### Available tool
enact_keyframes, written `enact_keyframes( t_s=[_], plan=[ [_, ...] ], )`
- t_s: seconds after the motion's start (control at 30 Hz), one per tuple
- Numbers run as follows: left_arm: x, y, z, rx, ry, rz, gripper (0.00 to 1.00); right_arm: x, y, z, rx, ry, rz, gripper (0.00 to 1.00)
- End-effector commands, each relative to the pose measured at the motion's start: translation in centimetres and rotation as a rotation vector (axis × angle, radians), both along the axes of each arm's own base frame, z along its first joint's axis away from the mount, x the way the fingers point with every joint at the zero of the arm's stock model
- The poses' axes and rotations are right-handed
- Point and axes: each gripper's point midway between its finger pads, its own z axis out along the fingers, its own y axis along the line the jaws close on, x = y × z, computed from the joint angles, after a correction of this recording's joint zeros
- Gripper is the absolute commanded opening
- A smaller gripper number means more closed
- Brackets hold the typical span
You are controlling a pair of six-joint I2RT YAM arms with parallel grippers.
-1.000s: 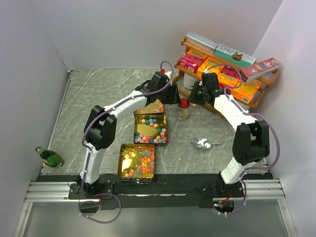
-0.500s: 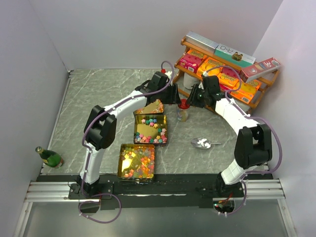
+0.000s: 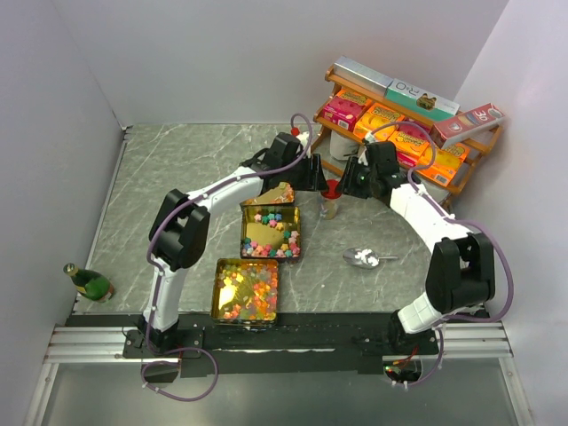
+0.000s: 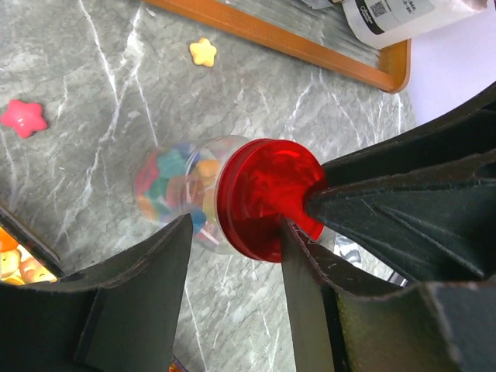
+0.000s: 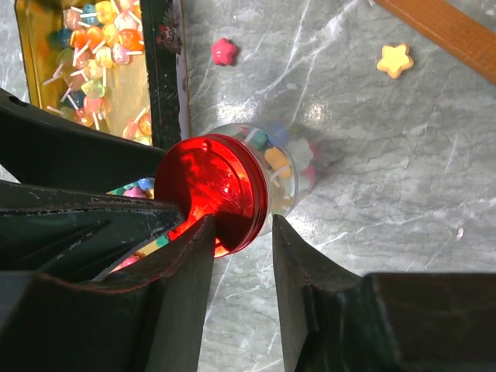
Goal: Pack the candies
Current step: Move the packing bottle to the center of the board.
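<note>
A clear jar (image 4: 167, 182) of mixed candies (image 5: 273, 159) stands on the marble table with a red lid (image 4: 267, 194) on it. My left gripper (image 4: 236, 232) hovers open just above the lid's near edge. My right gripper (image 5: 242, 225) is open with a narrow gap, one fingertip (image 5: 208, 232) over the lid and the other beside its rim. In the top view the jar (image 3: 330, 206) sits between the left gripper (image 3: 315, 180) and the right gripper (image 3: 349, 184). More candies lie in three gold tins (image 3: 293, 232) (image 3: 218, 288). A pink star (image 5: 223, 50) and a yellow star (image 5: 395, 60) lie loose.
A wooden shelf (image 3: 461, 182) of orange and pink boxes stands right behind the jar; its edge (image 4: 310, 50) and a white bottle (image 4: 411, 15) are close. A metal scoop (image 3: 364, 257) lies to the right front. A green bottle (image 3: 89, 282) lies at the left edge.
My right gripper has shifted slightly at the jar's lid. The left gripper has stayed by the jar.
</note>
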Motion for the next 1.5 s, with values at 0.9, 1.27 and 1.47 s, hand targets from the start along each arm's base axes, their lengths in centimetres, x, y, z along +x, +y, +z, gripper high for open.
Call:
enact_keyframes(
  t_s=[0.9, 1.27, 1.47],
  plan=[
    [0.6, 1.7, 0.0, 0.092, -0.066, 0.073, 0.45, -3.6, -0.5, -5.9, -0.121, 0.054, -0.090, 0.20],
    [-1.8, 2.0, -3.3, 0.089, -0.073, -0.034, 0.41, -3.0, 0.7, -5.4, -0.104, 0.053, -0.028, 0.38],
    [-1.7, 1.3, -3.5, 0.077, -0.102, -0.068, 0.43, -3.2, 0.9, -6.2, -0.088, 0.071, -0.028, 0.31]
  ],
)
